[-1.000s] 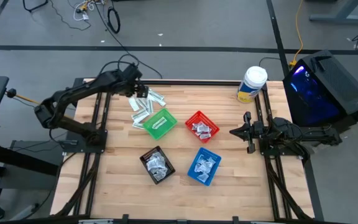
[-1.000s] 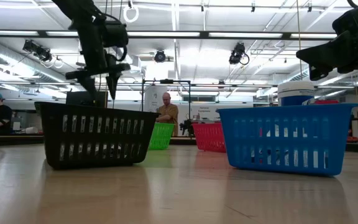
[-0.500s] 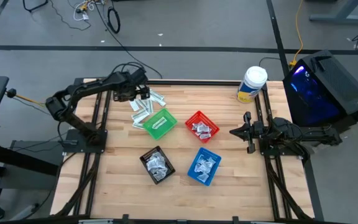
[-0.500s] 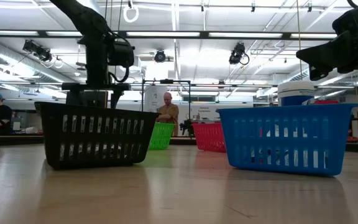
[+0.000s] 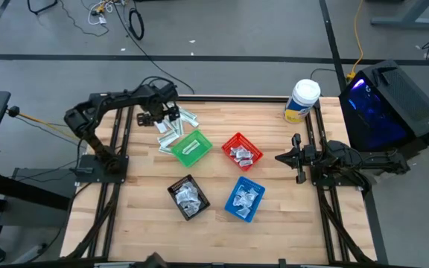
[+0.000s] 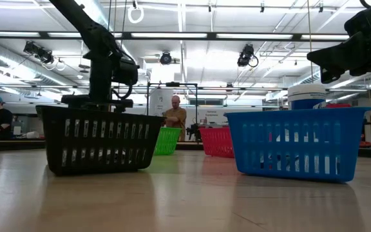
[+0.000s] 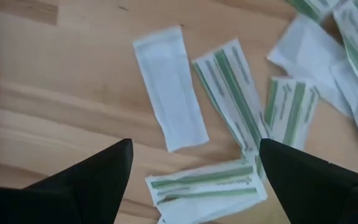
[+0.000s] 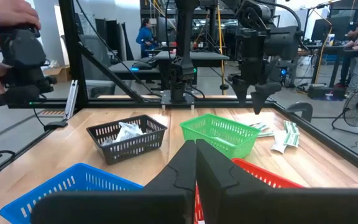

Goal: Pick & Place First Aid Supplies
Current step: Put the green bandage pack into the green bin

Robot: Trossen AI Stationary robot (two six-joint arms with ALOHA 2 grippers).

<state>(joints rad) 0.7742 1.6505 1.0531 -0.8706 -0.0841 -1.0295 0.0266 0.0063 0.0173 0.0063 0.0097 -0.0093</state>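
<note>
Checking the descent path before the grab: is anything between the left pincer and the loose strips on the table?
Nothing visible. The left pincer is open directly over the strips, with bare table around them. The green basket sits off to one side.

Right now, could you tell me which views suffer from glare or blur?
Low view: bright ceiling lights glare, and the black basket is backlit. Left wrist view: the packets look slightly soft. High view: evenly lit, with a purple glow on the black box.

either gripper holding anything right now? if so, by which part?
Nothing is held. The left gripper is open above the loose strips on the table, touching none. The right gripper is shut and empty, parked at the table's right side.
</note>
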